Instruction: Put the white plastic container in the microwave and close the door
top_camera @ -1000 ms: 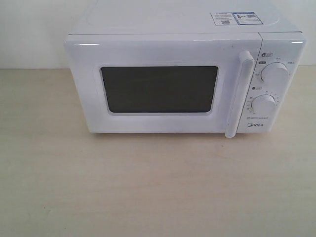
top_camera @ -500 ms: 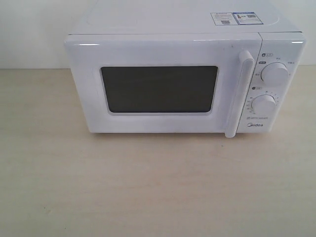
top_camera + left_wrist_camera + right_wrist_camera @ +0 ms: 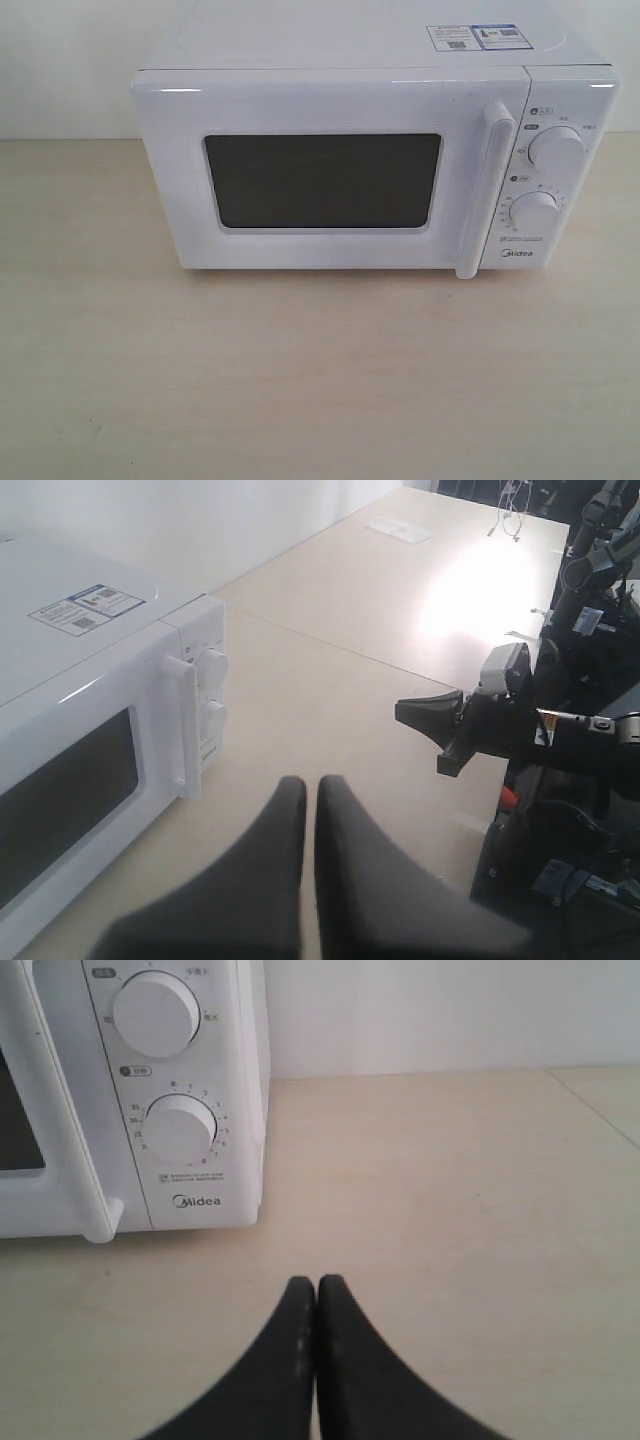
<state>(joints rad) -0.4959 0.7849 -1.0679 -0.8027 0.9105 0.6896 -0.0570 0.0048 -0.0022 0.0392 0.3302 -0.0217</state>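
While both my arms hang off to the sides, the microwave point(image 3: 372, 160) sits upright on the pale wood surface point(image 3: 300, 380), back close to the white wall point(image 3: 60, 60), front facing the exterior camera. Its door point(image 3: 320, 105) is fully shut, flush with the control panel, and the vertical white bar handle point(image 3: 482, 190) runs down the door's right edge, just beside the two round dials. The upper dial point(image 3: 557, 150) is above the lower dial point(image 3: 534, 213), with the Midea logo point(image 3: 516, 255) under them. Two labels point(image 3: 473, 37) lie flat on top, near the right front corner. The window point(image 3: 323, 181) is dark and shows nothing inside. The white plastic container appears in no view, so I cannot tell where it is. My left gripper point(image 3: 310, 792) is closed, black fingers nearly together with only a thin slit between them, holding nothing. It hovers above the surface out front of the microwave, looking along the door toward the dial end, apart from it. My right gripper point(image 3: 317, 1285) is also closed, fingers pressed tip to tip, nothing between them. It is low over the bare surface, near the microwave's dial corner but not touching. The left wrist view also catches my right arm point(image 3: 520, 730) out past the dial side, well apart from the microwave. Neither gripper shows in the exterior view.
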